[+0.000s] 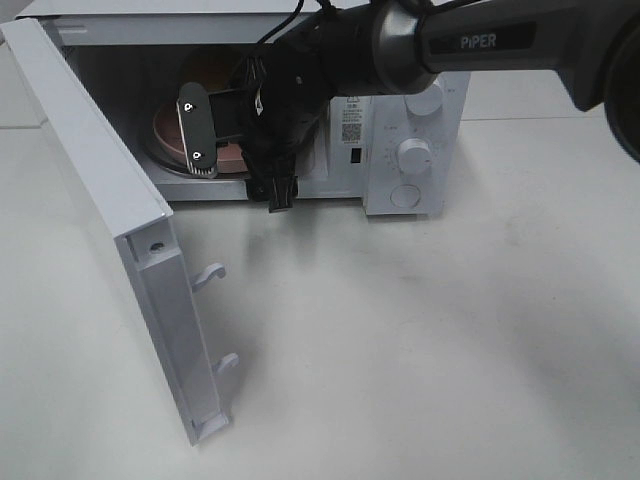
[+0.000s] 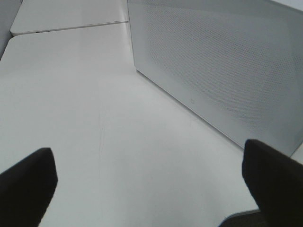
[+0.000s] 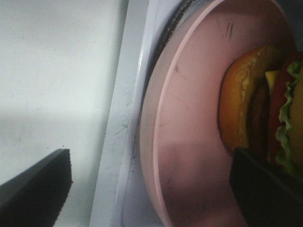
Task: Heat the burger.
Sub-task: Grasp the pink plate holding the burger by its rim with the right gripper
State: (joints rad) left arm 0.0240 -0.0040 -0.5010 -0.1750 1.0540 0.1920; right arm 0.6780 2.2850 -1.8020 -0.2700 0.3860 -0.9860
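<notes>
Jaws, right gripper point(image 3: 151, 187): spread wide, gripping nothing. One side hangs over the plate point(image 3: 189, 142) close to the burger point(image 3: 255, 109). The other hangs outside the front sill, so the plate rim lies between them untouched. Judged a let-go posture, with room to draw clear.

Jaws, left gripper point(image 2: 151, 182): wide apart, empty, well above the counter point(image 1: 450, 350) beside a white dotted panel. Judged parked out of the way.

Burger: lies on the pink plate, on the glass turntable point(image 3: 173, 23) inside the microwave point(image 1: 410, 150).

Door point(image 1: 90, 170): swung fully open. Heating is judged unable to begin until it is shut.

Hidden or unclear:
- High view: the right arm and gripper cover nearly all of the burger, and only a strip of plate shows.
- Right wrist view: the burger is cut by the frame edge and partly behind one jaw.
- Dotted panel: door or microwave wall, cannot tell.
- Dial markings: too small to read.
- Left arm: absent from the high view.
</notes>
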